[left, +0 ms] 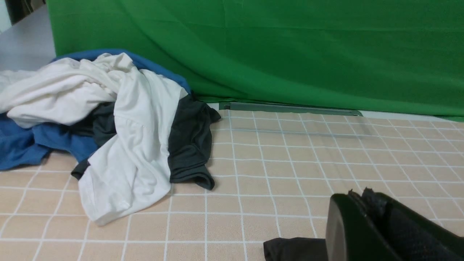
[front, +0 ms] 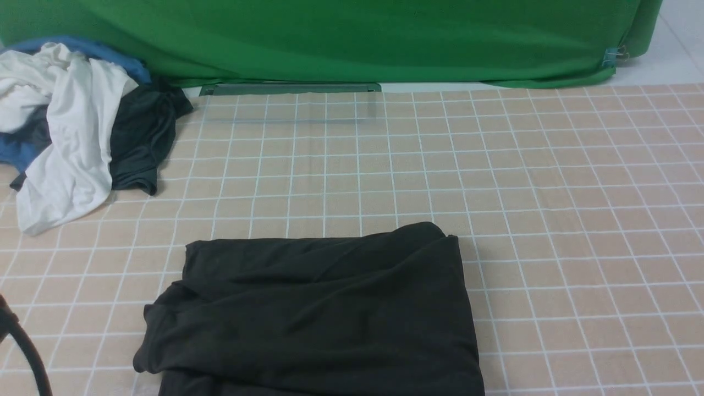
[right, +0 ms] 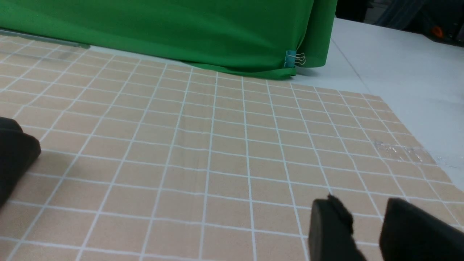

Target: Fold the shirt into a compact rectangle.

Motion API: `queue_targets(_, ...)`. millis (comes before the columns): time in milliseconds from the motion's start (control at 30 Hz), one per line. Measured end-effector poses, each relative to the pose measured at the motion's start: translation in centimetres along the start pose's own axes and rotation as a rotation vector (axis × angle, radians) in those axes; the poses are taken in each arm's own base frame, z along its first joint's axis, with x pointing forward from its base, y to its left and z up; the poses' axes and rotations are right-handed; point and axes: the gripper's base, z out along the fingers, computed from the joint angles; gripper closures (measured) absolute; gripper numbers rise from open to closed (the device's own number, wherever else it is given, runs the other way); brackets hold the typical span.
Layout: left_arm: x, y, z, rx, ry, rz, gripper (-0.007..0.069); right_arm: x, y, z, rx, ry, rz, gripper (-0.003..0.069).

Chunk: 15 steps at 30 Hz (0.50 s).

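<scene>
I see the checked worktop (front: 550, 192) carrying the folded black shirt (front: 319, 313) at its near middle. A garment pile (front: 71, 126) sits far left. My left end effector (left: 366, 217) is closed, empty; my right end effector (right: 366, 232) stands narrowly apart, empty.

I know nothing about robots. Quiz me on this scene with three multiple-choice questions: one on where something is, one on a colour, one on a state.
1. Where is the clothes pile?
A. far left
B. far right
C. on the shirt

2. What colour is the backdrop?
A. red
B. green
C. yellow

3. How is the shirt lying?
A. spread flat, sleeves out
B. hanging in the air
C. folded into a rough rectangle

Answers:
1 A, the pile sits at the far left of the front view.
2 B, green cloth hangs behind the mat.
3 C, it lies doubled over, no sleeves showing.
</scene>
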Motion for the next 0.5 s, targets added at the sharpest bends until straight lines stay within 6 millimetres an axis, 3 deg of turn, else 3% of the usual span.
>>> queue_targets(267,2.4,0.6,0.6,-0.059,-0.063,-0.166,0.0608,0.0,0.0,0.0,0.0,0.0,0.0,0.0421)
queue_targets(500,8.5,1.0,0.6,-0.074,-0.11,-0.283,0.0606,0.0,0.0,0.0,0.0,0.0,0.0,0.0421)
